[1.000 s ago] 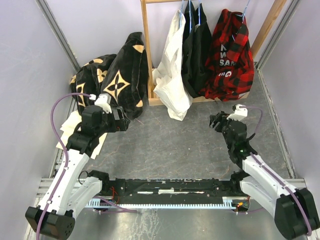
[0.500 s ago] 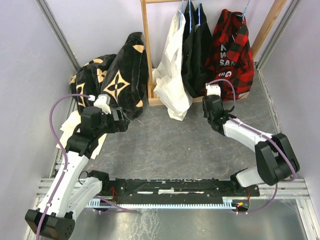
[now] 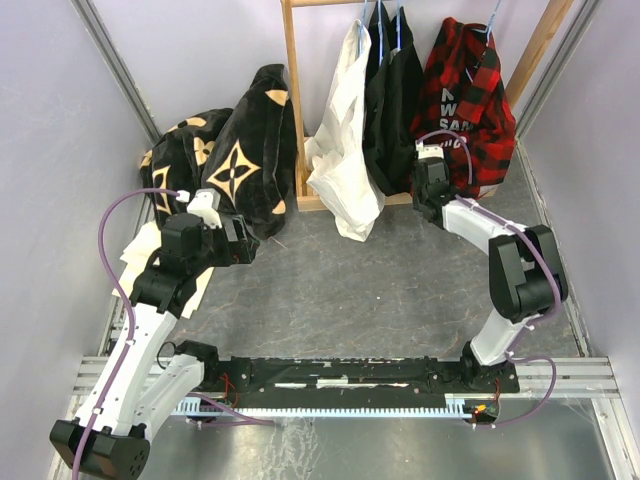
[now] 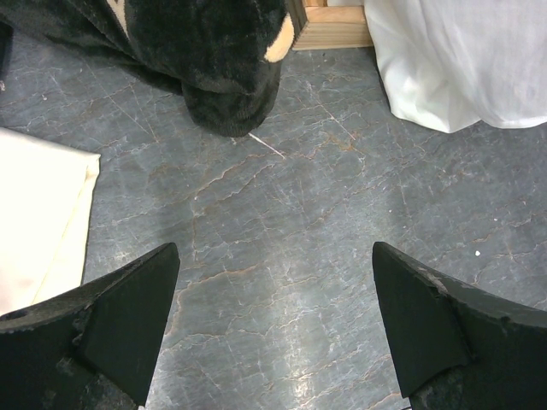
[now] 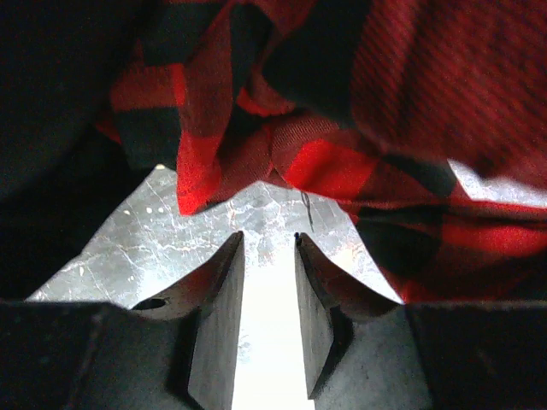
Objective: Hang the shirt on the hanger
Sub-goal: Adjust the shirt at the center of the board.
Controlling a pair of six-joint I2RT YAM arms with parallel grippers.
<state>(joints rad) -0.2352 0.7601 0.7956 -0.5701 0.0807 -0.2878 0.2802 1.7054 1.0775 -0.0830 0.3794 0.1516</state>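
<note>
The red-and-black plaid shirt [image 3: 465, 110] with white lettering hangs at the right end of the rail, and the light-blue hanger hook [image 3: 492, 20] shows above its collar. My right gripper [image 3: 428, 172] is stretched out to the shirt's lower left hem. In the right wrist view the plaid folds [image 5: 342, 162] hang just beyond the right gripper [image 5: 269, 237]. Its jaws stand a narrow gap apart, and only the bright floor shows between them. My left gripper [image 4: 273, 248] is wide open over bare grey floor, far from the shirt, beside the black patterned fabric [image 3: 240, 150].
A pale wooden rail frame [image 3: 293, 100] holds a white shirt [image 3: 340, 150] and a black garment [image 3: 390, 110] to the left of the plaid one. Black fabric with tan motifs is heaped at the back left, with white cloth [image 3: 140, 255] under my left arm. Purple walls close in on both sides.
My right arm has moved a little down and back to the shirt's lower hem, and its jaws have narrowed. The left arm has not moved.
</note>
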